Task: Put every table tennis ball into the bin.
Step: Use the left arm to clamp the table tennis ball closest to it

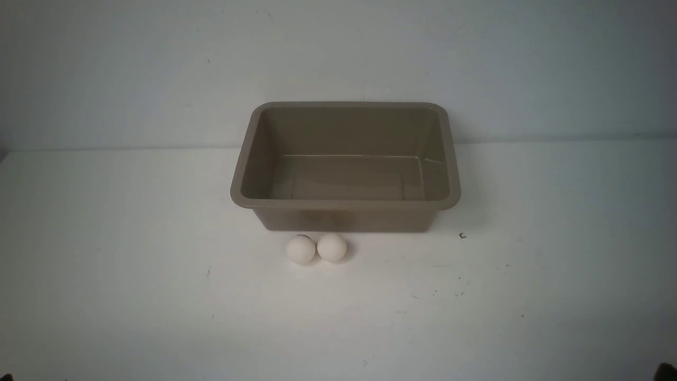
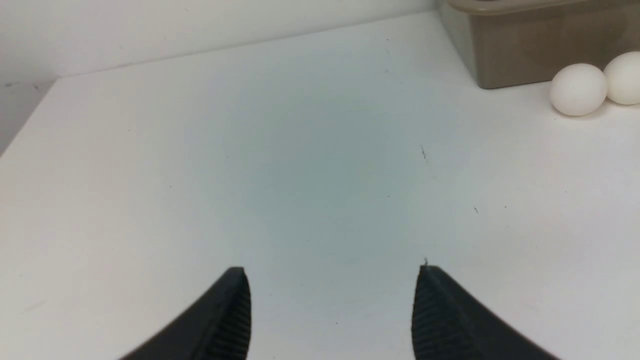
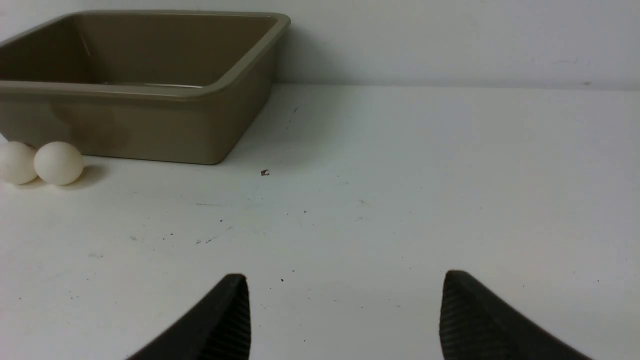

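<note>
- Currently the rectangular taupe plastic bin (image 1: 346,203), with rounded corners and a flared rim, is sitting upright on the white tabletop (image 1: 132,275). Its far side is sitting close to the pale wall (image 1: 158,63), and its bare floor and glossy sloping walls are showing.
- Two small matte white table tennis balls are lying on the tabletop outside the bin, just in front of its near wall: left ball (image 1: 300,250) and right ball (image 1: 332,247).
- The balls are sitting side by side, touching or very nearly so; I cannot tell which.
- Left ball is showing a small dark mark at its top edge; right ball is looking plain.
- Left gripper (image 2: 332,272): its black ribbed fingers (image 2: 230,315) are standing apart, gripping nothing, with only bare tabletop showing between them. It is hanging over the table well apart from the balls, which are showing ahead of it beside a corner of the bin.
- Right gripper (image 3: 345,276): its black ribbed fingers (image 3: 470,320) are spread wide, gripping nothing, with bare tabletop between them. It is also hanging well apart from the bin and balls.
- A small dark speck (image 1: 462,235) is lying on the tabletop near the bin's right front corner.
</note>
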`<state>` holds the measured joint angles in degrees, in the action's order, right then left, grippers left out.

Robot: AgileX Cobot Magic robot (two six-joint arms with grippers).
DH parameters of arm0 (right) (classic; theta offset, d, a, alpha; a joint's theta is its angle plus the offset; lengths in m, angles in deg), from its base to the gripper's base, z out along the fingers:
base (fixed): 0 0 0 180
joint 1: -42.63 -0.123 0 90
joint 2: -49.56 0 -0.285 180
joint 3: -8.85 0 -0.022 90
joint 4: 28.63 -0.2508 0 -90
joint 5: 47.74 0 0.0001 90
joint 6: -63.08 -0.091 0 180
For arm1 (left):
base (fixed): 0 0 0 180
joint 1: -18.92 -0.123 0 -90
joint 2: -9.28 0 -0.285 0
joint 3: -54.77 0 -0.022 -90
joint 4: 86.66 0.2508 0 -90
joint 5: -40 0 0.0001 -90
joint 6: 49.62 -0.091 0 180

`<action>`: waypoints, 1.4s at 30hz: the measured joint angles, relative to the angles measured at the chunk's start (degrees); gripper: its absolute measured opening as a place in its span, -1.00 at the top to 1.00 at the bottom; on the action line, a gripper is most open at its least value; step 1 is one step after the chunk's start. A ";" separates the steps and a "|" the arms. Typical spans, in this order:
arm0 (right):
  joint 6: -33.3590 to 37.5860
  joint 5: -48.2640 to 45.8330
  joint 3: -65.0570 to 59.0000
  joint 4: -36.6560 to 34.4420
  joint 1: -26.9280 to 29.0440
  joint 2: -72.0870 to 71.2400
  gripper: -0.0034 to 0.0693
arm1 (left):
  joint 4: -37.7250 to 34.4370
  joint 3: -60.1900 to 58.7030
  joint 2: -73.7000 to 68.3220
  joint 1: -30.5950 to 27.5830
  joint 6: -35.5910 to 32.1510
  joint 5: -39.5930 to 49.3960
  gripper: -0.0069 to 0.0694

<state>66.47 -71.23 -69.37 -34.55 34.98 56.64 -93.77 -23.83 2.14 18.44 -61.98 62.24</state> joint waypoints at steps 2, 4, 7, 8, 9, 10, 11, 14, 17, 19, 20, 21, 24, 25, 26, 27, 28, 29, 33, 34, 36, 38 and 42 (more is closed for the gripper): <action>0.00 0.00 0.00 0.00 0.00 0.00 -0.36 | 0.00 0.00 0.00 0.00 0.00 0.00 -0.21; 0.00 0.00 0.00 0.00 0.00 0.00 -0.36 | 0.00 0.00 0.00 0.00 0.00 0.00 -0.21; 0.00 0.00 0.00 0.00 0.00 0.00 -0.36 | 0.00 0.00 0.00 0.00 0.00 0.00 -0.21; 0.00 0.00 0.00 0.00 0.00 0.00 -0.36 | 0.00 0.00 0.00 0.00 0.00 0.00 -0.21; 0.00 0.00 0.00 0.00 0.00 0.00 -0.36 | 0.00 0.00 0.00 0.00 0.00 0.00 -0.21; -0.07 0.05 0.00 0.00 0.00 0.00 -0.36 | 0.00 0.00 0.00 0.00 0.00 0.00 -0.21; -0.21 0.25 0.00 -0.19 0.00 0.00 -0.36 | 0.00 0.00 0.00 0.00 0.00 0.00 -0.21; -0.74 1.69 -0.23 -1.84 0.00 0.00 -0.36 | 0.00 0.00 0.00 0.00 0.00 0.00 -0.21; -0.80 5.79 -0.66 -3.73 0.00 0.00 -0.36 | 0.00 0.00 0.00 0.00 0.00 0.00 -0.21; -0.80 8.96 -0.66 -4.65 0.00 0.00 -0.36 | 0.00 0.00 0.00 0.00 0.00 0.00 -0.21; -0.80 10.24 -0.66 -5.00 0.00 0.00 -0.36 | 0.00 0.00 0.00 0.00 0.00 0.00 -0.21; -0.80 12.58 -0.66 -5.52 0.00 0.00 -0.36 | 0.00 0.00 0.00 0.00 0.00 0.00 -0.21; -0.84 14.38 1.23 -6.09 0.00 0.00 -0.36 | 0.00 0.00 0.00 0.00 0.00 0.00 -0.21; -0.84 14.38 2.47 -6.09 0.00 0.00 -0.36 | 0.00 0.00 0.00 0.00 0.00 0.00 -0.21; -0.84 14.01 5.27 -6.09 0.00 0.00 -0.36 | 0.00 0.00 0.00 0.00 0.00 0.00 -0.21; -0.84 13.76 5.72 -6.09 0.00 0.00 -0.36 | 0.00 0.00 0.00 0.00 0.00 0.00 -0.21; -0.84 13.12 7.55 -6.09 0.00 0.00 -0.36 | 0.00 0.00 0.00 0.00 0.00 0.00 -0.21; -0.84 11.52 10.45 -6.03 0.00 0.00 -0.36 | 0.00 0.00 0.00 0.00 0.00 0.00 -0.21; -0.84 4.56 18.69 -5.55 0.00 0.00 -0.36 | 0.00 0.00 0.00 0.00 0.00 0.00 -0.21; -0.84 3.51 19.36 -5.54 0.00 0.00 -0.36 | 0.00 0.00 0.00 0.00 0.00 0.00 -0.21; -0.84 1.67 21.76 -5.97 0.00 -0.05 -0.36 | 0.00 0.00 0.00 0.00 0.00 0.00 -0.21; -0.84 1.75 22.78 -6.17 0.00 -0.05 -0.36 | 0.00 0.00 0.00 0.00 0.00 0.00 -0.21; -1.14 2.76 22.83 -6.33 0.00 -0.05 -0.36 | 0.00 0.00 0.00 0.00 0.00 0.00 -0.21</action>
<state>65.33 -68.48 -46.54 -40.88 34.98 56.60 -93.77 -23.83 2.14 18.44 -61.98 62.24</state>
